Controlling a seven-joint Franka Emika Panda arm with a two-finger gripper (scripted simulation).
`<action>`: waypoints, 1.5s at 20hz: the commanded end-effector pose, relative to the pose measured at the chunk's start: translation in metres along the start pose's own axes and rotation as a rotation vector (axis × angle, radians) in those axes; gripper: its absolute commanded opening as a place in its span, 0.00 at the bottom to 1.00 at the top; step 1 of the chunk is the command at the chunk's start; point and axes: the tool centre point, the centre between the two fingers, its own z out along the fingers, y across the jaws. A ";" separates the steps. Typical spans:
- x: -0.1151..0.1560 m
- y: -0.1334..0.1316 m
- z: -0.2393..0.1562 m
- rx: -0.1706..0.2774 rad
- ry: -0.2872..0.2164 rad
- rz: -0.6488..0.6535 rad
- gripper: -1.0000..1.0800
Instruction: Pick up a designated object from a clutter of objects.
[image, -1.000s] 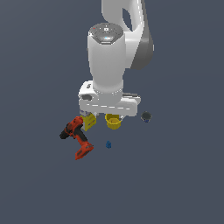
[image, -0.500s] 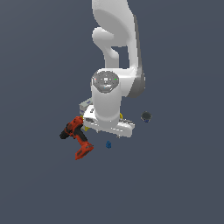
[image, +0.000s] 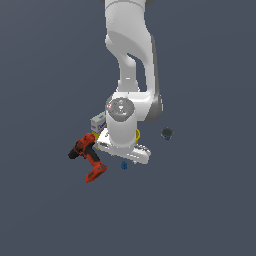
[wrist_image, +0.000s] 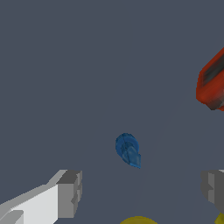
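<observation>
— Any writing you can read here?
— None. The white-and-yellow box (image: 98, 121) carries a bluish patch on its face, but it is far too blurred to make out.
— And the power drill (image: 88, 157)?
— Plain red and black, no legible label.

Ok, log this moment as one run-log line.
phase: approach | tool: open, above target, no contact | target: tiny blue block-like piece, on floor, free | nearby: red-and-black power drill, yellow cup
</observation>
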 end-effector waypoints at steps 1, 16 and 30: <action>0.001 0.000 0.003 0.000 0.001 0.004 0.96; -0.001 0.000 0.049 0.000 0.001 0.004 0.96; 0.000 0.000 0.053 0.000 0.001 0.004 0.00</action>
